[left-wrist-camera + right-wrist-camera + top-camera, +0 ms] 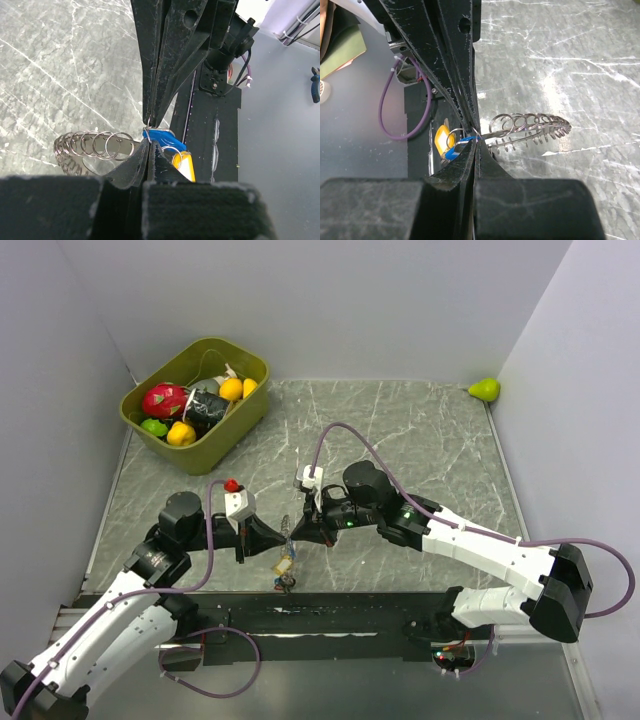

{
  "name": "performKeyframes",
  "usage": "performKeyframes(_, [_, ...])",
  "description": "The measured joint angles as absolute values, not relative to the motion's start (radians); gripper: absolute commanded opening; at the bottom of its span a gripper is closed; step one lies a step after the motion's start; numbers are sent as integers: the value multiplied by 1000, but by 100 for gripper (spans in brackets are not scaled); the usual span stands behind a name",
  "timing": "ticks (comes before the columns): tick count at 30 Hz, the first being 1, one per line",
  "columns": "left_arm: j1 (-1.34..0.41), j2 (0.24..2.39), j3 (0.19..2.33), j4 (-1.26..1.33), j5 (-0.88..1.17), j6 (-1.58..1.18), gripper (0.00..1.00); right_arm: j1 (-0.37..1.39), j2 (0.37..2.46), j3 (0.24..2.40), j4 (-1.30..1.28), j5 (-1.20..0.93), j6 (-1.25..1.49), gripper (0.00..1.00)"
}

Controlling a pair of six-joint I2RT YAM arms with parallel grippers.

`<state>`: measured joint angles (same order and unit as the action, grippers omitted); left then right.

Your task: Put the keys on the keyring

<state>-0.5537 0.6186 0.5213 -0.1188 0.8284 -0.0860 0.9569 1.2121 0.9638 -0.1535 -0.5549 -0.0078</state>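
Note:
The keyring (287,531), a thin silvery loop strung with several small rings, hangs between my two grippers above the table's near edge. My left gripper (272,537) and right gripper (303,530) meet tip to tip, both shut on its wire. In the left wrist view my left gripper (148,141) pinches the wire; the keyring (95,145) curves left, and the blue key tag (162,138) and yellow key tag (186,165) hang right. In the right wrist view my right gripper (476,143) grips the keyring (530,124); the yellow tag (441,137) and blue tag (454,150) dangle left. The keys (284,567) hang below the tips.
An olive basket (236,348) of fruit toys stands at the back left. A green pear toy (485,389) lies in the back right corner. A small red cap (232,485) sits on my left arm. A black strip (350,610) runs along the near edge.

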Motion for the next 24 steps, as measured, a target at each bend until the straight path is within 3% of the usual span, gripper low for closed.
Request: performKeyframes(24, [-558, 577, 521, -117, 823, -72, 1, 953, 1205, 927, -139, -537, 3, 0])
